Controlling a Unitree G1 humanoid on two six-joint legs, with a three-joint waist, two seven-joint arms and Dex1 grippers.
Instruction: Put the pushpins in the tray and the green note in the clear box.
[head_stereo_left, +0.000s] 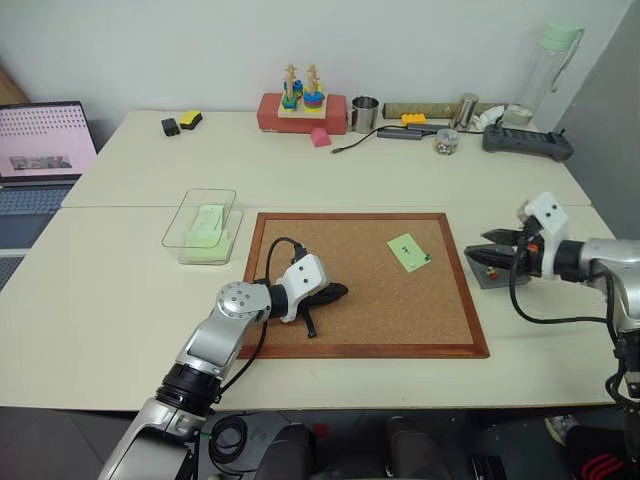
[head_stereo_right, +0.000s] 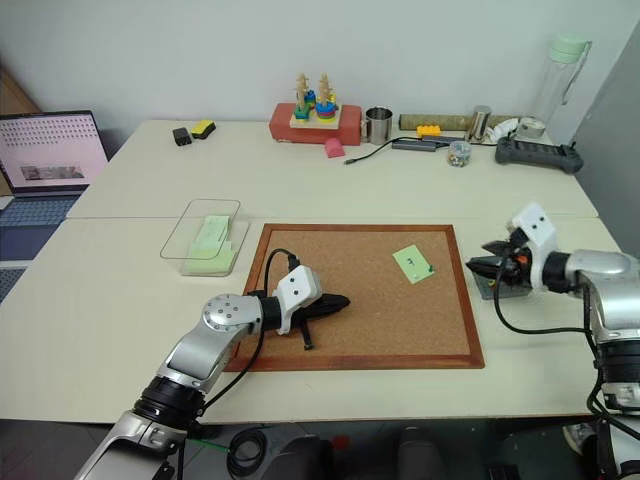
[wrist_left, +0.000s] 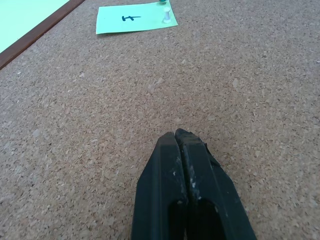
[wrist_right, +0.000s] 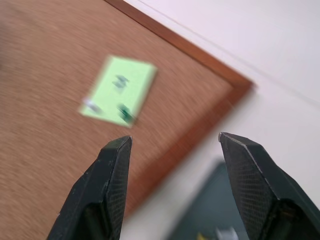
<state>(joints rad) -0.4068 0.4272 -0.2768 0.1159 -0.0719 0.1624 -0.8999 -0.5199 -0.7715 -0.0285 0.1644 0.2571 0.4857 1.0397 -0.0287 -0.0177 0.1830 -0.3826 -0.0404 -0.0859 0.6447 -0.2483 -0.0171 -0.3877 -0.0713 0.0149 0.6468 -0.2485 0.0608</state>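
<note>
The green note lies on the right part of the cork board, pinned by a white pushpin and a green pushpin at its edge. My left gripper rests shut on the board's middle, well short of the note, with nothing in it. Open and holding nothing, my right gripper hovers over the dark grey tray just off the board's right edge. A few small blurred bits lie in the tray. The clear box stands left of the board with pale green paper inside.
A laptop sits at the far left. Along the back edge stand a red block with stacking toys, a metal cup, a small jar, a black controller and a tall bottle.
</note>
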